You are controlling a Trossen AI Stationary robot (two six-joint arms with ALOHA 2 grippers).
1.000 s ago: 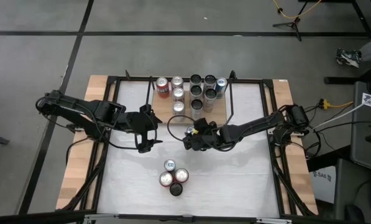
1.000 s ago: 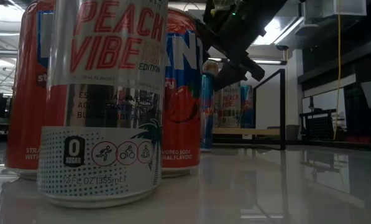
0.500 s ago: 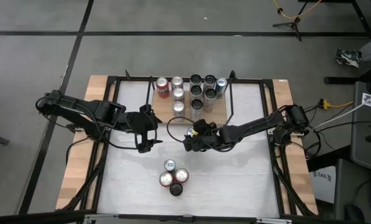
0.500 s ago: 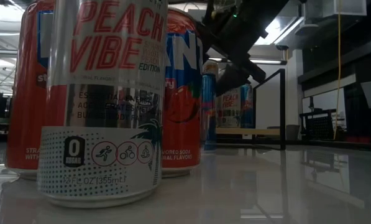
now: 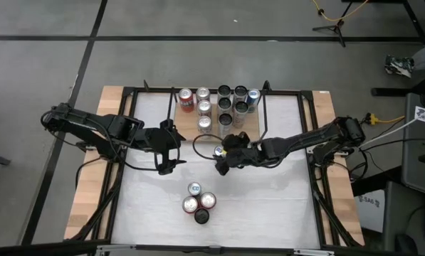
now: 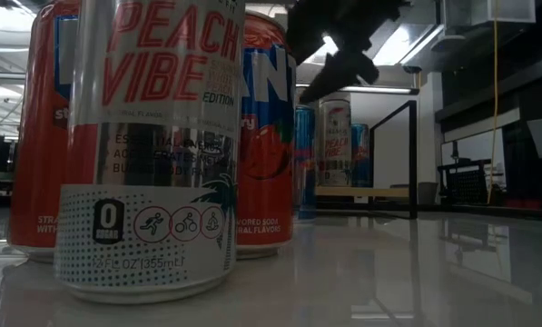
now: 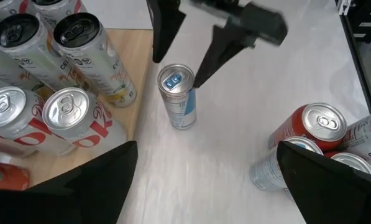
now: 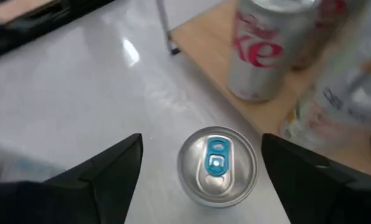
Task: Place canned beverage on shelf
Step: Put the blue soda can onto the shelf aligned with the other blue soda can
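Right gripper (image 5: 220,158) up above a slim blue-tab can (image 5: 218,151), fingers spread wide and clear of it, nothing held; same can dead centre between the dark fingers (image 8: 114,171) in the right wrist view (image 8: 217,165), standing upright on the white table (image 5: 269,206), just off the front edge of the shelf (image 5: 251,131); so not on the wood, parked right beside it. From the left wrist view, can (image 7: 178,96) upright on the white top with the right arm's fingers hanging over it, not touching.

Shelf itself already loaded with a bunch of cans (image 5: 223,103) toward the back of the table; black rod uprights at both ends.

Left gripper (image 5: 171,152) off to the left of the shelf, jaws wide apart, empty, just waiting.

Near the front edge, cluster of four cans (image 5: 199,202) packed together; looming huge in the low view, silver Peach Vibe can (image 6: 152,145) in front, red ones behind.
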